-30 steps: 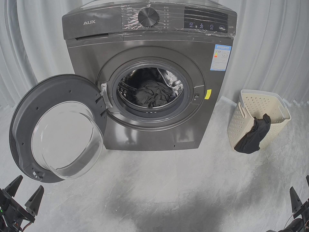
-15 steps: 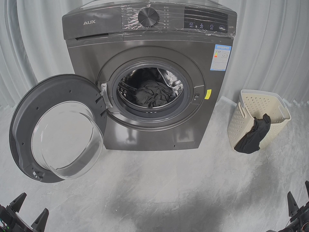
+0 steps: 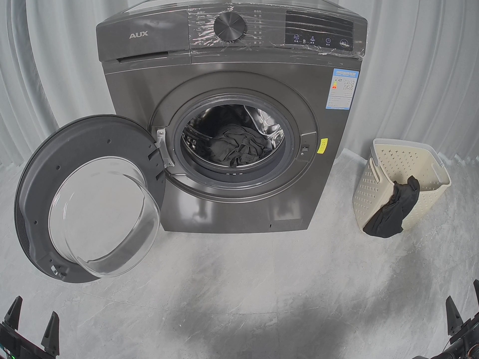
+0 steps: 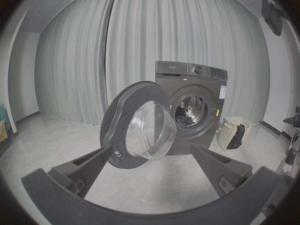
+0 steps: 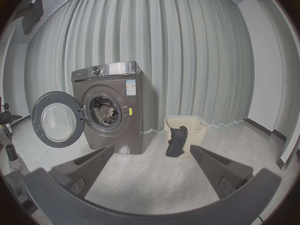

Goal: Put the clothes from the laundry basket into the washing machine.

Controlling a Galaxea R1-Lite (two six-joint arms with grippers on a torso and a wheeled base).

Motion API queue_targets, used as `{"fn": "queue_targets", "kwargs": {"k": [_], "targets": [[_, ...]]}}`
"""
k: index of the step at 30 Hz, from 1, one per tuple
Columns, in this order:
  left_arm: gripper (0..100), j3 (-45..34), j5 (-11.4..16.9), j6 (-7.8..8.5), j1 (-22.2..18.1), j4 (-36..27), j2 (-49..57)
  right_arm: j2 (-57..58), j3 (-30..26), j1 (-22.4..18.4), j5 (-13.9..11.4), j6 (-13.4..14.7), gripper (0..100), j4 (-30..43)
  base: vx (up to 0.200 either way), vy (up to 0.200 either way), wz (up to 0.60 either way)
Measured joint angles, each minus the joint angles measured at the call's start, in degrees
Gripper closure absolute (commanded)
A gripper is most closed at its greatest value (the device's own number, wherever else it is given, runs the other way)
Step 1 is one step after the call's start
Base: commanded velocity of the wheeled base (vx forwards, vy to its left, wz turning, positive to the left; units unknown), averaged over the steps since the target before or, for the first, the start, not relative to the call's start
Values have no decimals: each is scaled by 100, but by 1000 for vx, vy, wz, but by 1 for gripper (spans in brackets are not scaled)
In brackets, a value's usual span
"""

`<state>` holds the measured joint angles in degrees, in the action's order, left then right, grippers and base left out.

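L gripper sits low at near left, fingers apart, holding nothing. Just beyond it the washer door hangs wide open to the left. Washing machine is centre-far; one dark garment already lies in the drum, inside the rim. Far right on the floor is a cream laundry basket, apart from the machine, w/ a black garment draped over its near rim, part inside, part hanging down the outer wall. R gripper is at near right, fingers apart, empty too.

Judgement: the step in hand is fetching that draped piece; can't tell if more lies deeper in the basket. R arm is the closer one. Best to pinch the bunched cloth at the rim, not the dangling tail, and lift straight up so the basket doesn't tip. Then release deep in the drum so nothing trails over the lip.
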<state>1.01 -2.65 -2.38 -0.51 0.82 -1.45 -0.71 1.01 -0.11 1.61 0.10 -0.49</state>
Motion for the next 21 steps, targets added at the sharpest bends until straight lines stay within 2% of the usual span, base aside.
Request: {"fn": "queue_targets", "kwargs": {"k": [2,4,8,21], "targets": [[0,0,24,83,16,-46,27,0,0,0,-2,-2,0,2,0,0,0],[0,0,233,165,30,-84,46,0,0,0,-2,-2,0,5,0,0,0],[0,0,364,213,51,-113,66,0,0,1,-2,-2,0,6,0,0,0],[0,0,354,238,62,-115,77,-2,0,0,-5,-2,0,6,0,-200,0]]}}
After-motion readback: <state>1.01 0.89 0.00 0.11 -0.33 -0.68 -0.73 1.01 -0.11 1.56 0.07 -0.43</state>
